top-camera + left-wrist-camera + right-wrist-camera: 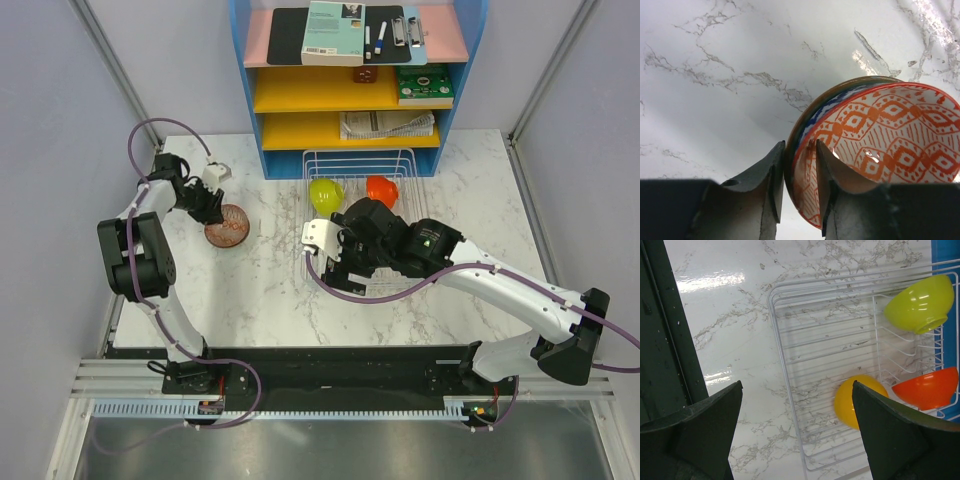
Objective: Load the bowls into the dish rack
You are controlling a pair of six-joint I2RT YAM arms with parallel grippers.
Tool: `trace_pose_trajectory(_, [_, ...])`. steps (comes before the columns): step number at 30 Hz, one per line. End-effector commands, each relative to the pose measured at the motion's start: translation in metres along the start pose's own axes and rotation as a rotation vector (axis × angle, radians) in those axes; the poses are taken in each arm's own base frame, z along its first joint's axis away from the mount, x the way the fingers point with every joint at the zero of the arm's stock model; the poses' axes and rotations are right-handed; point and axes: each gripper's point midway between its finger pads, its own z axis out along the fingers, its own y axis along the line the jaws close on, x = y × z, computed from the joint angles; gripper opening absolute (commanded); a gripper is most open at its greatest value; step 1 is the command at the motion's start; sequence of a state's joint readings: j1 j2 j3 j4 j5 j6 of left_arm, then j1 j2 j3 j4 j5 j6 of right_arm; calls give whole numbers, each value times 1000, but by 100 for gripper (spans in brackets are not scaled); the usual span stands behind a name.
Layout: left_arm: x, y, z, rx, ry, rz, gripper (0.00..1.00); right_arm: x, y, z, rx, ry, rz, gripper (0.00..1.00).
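The wire dish rack (400, 160) (785, 365) stands at the back middle of the table. It holds a lime-green bowl (325, 193) (922, 302), an orange-red bowl (382, 190) (927, 387) and a yellow bowl (860, 400); my right arm hides the yellow one from above. My right gripper (338, 262) (797, 385) hangs open and empty above the rack's near left part. My left gripper (212, 208) (800, 145) is slightly open around the rim of a red-and-white patterned bowl (227, 228) (890, 140), one finger inside and one outside. This bowl nests in a blue-patterned, brown-rimmed bowl (812, 112).
A blue-and-yellow shelf unit (350, 90) with books and pens stands right behind the rack. Grey walls close in the left and right sides. Bare marble table (260, 290) lies between the patterned bowls and the rack.
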State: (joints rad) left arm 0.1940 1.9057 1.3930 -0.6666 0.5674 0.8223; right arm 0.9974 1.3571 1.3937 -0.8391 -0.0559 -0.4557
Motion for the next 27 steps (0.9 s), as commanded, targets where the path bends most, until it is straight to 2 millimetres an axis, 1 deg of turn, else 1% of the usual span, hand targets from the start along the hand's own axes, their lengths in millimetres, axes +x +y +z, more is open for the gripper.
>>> trace_pose_trajectory(1, [-6, 4, -3, -37, -22, -8, 40, -11, -3, -4, 5, -33, 14, 98])
trace_pose_trajectory(12, [-15, 9, -23, -92, -65, -7, 41, -13, -3, -2, 2, -30, 15, 98])
trace_pose_trajectory(16, [-18, 9, -27, -100, -78, -8, 38, -13, -3, 1, -3, -24, 18, 98])
trace_pose_trajectory(17, [-17, 9, -27, -100, -77, -10, 37, -13, -3, 1, -5, -25, 18, 98])
trace_pose_trajectory(18, [-17, 9, -26, -98, -78, -10, 33, -15, -3, 0, -8, -28, 18, 98])
trace_pose_trajectory(20, [-14, 9, -25, -96, -73, -16, 29, -15, -4, 0, -7, -27, 20, 98])
trace_pose_trajectory(21, [-12, 8, -23, -91, -67, -17, 24, -15, -3, 0, -8, -28, 20, 97])
trace_pose_trajectory(23, [-10, 9, -21, -91, -64, -21, 20, -15, -3, 1, -8, -25, 20, 98])
trace_pose_trajectory(24, [-10, 10, -21, -93, -64, -22, 15, -15, -3, 1, -10, -24, 20, 97])
trace_pose_trajectory(26, [-9, 10, -20, -95, -60, -24, 9, -14, -3, 1, -10, -22, 22, 98])
trace_pose_trajectory(27, [-9, 11, -20, -98, -58, -24, 4, -15, -3, 1, -9, -23, 22, 98])
